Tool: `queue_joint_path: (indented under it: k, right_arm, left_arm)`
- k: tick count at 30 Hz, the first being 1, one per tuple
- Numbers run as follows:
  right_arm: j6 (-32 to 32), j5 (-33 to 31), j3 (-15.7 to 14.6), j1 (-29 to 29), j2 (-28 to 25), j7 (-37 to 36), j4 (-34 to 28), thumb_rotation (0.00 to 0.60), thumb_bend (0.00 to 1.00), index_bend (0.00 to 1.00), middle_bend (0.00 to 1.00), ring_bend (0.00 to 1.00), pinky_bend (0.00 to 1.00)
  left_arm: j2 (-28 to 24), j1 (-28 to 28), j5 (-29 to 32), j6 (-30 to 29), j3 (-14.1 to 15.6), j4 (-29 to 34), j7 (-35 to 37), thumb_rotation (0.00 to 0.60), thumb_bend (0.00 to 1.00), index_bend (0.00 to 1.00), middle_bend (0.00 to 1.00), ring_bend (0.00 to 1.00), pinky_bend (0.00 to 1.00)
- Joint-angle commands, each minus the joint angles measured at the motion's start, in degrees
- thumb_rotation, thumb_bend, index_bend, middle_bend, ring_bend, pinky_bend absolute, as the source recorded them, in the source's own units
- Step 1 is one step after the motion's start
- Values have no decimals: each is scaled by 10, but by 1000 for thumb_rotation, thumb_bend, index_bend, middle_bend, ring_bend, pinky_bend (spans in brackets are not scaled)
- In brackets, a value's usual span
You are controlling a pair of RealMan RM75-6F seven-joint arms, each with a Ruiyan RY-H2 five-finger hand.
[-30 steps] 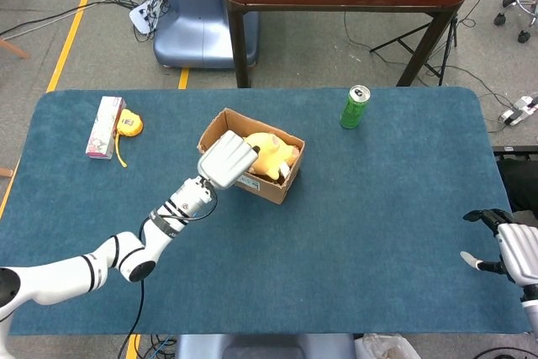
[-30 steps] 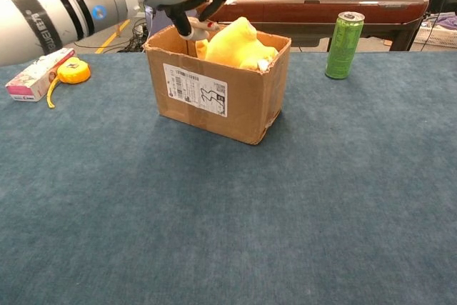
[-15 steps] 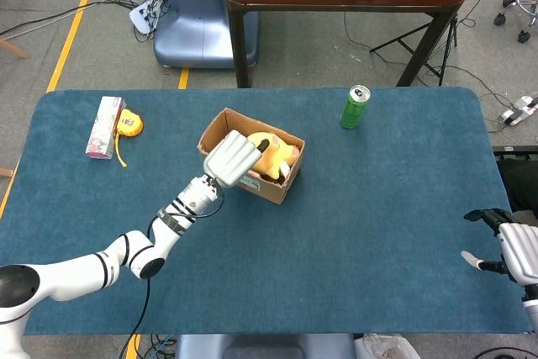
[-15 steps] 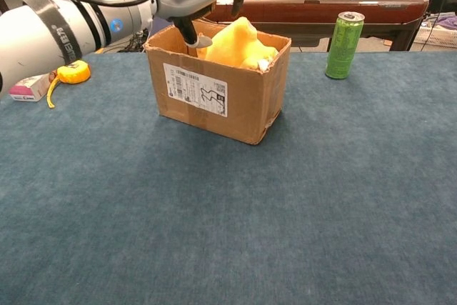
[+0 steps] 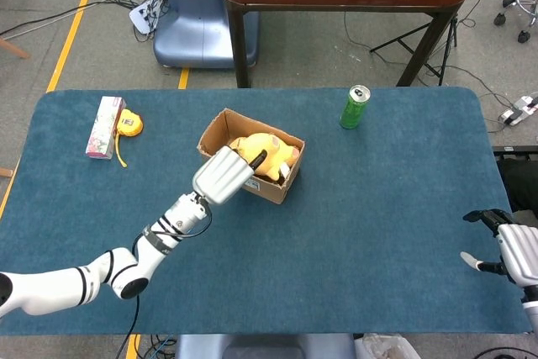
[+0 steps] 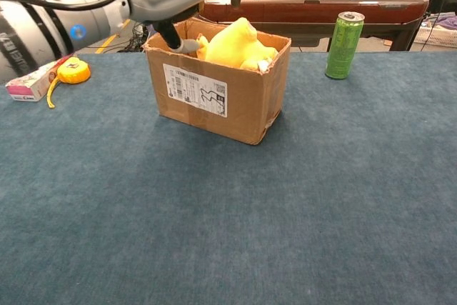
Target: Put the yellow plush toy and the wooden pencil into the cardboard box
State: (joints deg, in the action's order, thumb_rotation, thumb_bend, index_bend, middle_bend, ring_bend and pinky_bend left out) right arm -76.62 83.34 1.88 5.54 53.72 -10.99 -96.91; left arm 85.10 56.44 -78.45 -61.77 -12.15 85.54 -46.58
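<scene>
Your box (image 6: 214,94) sits on the surface (image 5: 378,224) with the plush (image 6: 235,44) inside; no pencil shows. Your left robot hand (image 5: 225,174) hovers over its near rim, fingers apart, grasping nothing. Your right robot hand (image 5: 513,251) rests spread, released.

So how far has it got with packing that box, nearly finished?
Partly, it seems. The yellow plush toy already sits inside the cardboard box, poking above its rim. The left hand hovers over the box's near edge with nothing visible in its fingers. No wooden pencil shows in either view, so whether it is inside cannot be told. The right hand rests idle at the table's edge.
</scene>
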Motion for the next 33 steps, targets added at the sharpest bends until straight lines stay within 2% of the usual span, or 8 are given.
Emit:
queue_joint_path:
  k: [1,7,13,19,24,28,33]
  right_arm:
    - [-4,-3,2,-1,1,5,-1,600,145,349,362,240,469]
    - [-18,-5,5,-7,3,17,-5,600,145,349,365,240,469]
    - [-29,-6,7,-12,4,27,-9,600,145,349,366,240,469]
    - [-40,5,4,-15,6,42,-15,600,145,349,367,240,469]
    - [-50,29,-4,-18,12,63,-23,600,145,349,367,240,469]
    - [-60,48,-9,-20,19,76,-26,600,145,349,367,240,469]
    - [-69,66,-14,-22,26,90,-28,600,145,350,367,240,468]
  left_arm:
    - [-58,-46,14,-30,32,93,-61,600,238,253,850,785,944]
    - [-115,-112,68,-80,64,193,-114,600,238,254,827,766,932]
    - [-144,-180,80,-129,99,223,-68,600,238,252,763,676,903]
    - [-162,-252,55,-192,141,233,-37,600,238,263,639,566,879]
    - [-157,-317,22,-246,173,225,18,600,237,282,573,498,741]
    - [-151,-368,0,-279,198,203,65,600,238,295,527,470,683]
    - [-142,-423,-31,-321,224,175,74,600,237,296,497,439,630]
